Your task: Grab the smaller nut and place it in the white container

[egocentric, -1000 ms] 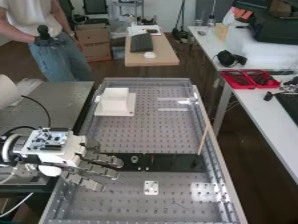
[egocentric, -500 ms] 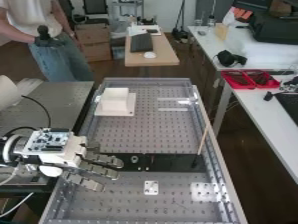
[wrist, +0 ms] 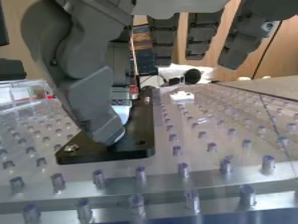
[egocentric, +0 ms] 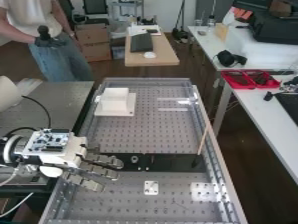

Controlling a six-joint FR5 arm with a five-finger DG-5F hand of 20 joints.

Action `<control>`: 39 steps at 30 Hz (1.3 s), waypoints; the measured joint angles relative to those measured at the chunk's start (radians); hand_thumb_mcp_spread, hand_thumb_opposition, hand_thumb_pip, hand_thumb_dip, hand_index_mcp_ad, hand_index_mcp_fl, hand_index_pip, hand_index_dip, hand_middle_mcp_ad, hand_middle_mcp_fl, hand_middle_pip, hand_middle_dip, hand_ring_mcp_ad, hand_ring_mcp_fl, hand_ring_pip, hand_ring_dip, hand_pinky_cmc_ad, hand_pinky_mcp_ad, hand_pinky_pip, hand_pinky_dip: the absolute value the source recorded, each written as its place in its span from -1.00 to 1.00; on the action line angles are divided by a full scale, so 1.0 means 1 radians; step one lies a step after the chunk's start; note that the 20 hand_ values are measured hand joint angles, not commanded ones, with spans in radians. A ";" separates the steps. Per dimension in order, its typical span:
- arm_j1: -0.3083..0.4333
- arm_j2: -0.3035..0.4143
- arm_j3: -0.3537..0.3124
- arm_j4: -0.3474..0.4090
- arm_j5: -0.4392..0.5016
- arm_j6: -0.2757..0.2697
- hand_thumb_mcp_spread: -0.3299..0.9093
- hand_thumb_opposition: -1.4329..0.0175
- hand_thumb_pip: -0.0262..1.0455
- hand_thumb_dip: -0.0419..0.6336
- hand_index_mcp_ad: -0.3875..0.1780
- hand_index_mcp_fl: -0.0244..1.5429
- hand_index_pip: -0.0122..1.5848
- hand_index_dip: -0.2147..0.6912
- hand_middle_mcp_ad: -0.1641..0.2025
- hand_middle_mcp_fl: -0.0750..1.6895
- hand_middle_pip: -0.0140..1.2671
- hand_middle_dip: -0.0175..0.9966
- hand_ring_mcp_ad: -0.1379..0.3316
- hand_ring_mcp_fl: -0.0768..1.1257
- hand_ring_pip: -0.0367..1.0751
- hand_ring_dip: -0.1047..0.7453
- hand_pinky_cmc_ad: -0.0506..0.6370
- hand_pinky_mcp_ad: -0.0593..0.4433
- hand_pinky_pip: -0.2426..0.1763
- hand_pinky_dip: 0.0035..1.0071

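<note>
Over the black plate (egocentric: 174, 163), the robot hand (egocentric: 101, 170), fingers extended.

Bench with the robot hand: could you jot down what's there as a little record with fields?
Hand: open, at one end of the black strip
White container: on the bench, beyond the strip
Ring-like piece: on the strip, near the fingertips
Thin stick: slanted, lower end by the strip's other end
Smaller nut: cannot tell which

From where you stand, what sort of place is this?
Probably a robotics lab or workshop: a robot hand beside a perforated plate, with a cardboard box behind.
</note>
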 joint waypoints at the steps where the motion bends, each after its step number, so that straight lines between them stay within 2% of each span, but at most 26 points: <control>1: 0.000 0.000 0.000 0.002 0.000 0.001 0.25 -0.26 0.40 -0.22 -0.37 -0.74 0.96 -0.32 0.34 -0.91 -0.79 -0.59 0.22 -0.87 -0.81 -0.68 0.16 0.22 -0.43 -0.56; 14: 0.001 0.000 0.000 0.027 -0.004 0.016 0.25 -0.30 0.32 -0.22 -0.36 -0.61 0.95 -0.38 0.32 -0.90 -0.78 -0.56 0.22 -0.87 -0.81 -0.67 0.15 0.15 -0.43 -0.56; 21: 0.007 0.037 -0.001 0.045 -0.016 0.032 0.25 -0.30 0.32 -0.22 -0.36 -0.61 0.95 -0.38 0.32 -0.90 -0.78 -0.56 0.22 -0.87 -0.81 -0.66 0.15 0.16 -0.43 -0.57; 23: 0.010 0.053 -0.003 0.051 -0.022 0.041 0.25 -0.30 0.32 -0.22 -0.36 -0.61 0.95 -0.38 0.32 -0.90 -0.78 -0.57 0.22 -0.87 -0.81 -0.66 0.15 0.16 -0.35 -0.56; 26: 0.019 0.080 -0.009 0.057 -0.034 0.055 0.25 -0.30 0.32 -0.22 -0.36 -0.61 0.95 -0.38 0.32 -0.90 -0.78 -0.56 0.22 -0.87 -0.81 -0.66 0.15 0.12 -0.34 -0.56; 31: 0.053 0.133 -0.022 0.051 -0.063 0.074 0.25 -0.30 0.32 -0.22 -0.36 -0.60 0.95 -0.38 0.32 -0.90 -0.78 -0.56 0.22 -0.87 -0.81 -0.66 0.17 0.12 -0.34 -0.56; 39: 0.190 0.202 -0.034 -0.003 -0.074 0.101 0.25 -0.30 0.32 -0.22 -0.36 -0.60 0.95 -0.38 0.32 -0.90 -0.78 -0.56 0.22 -0.87 -0.81 -0.66 0.13 0.08 -0.34 -0.56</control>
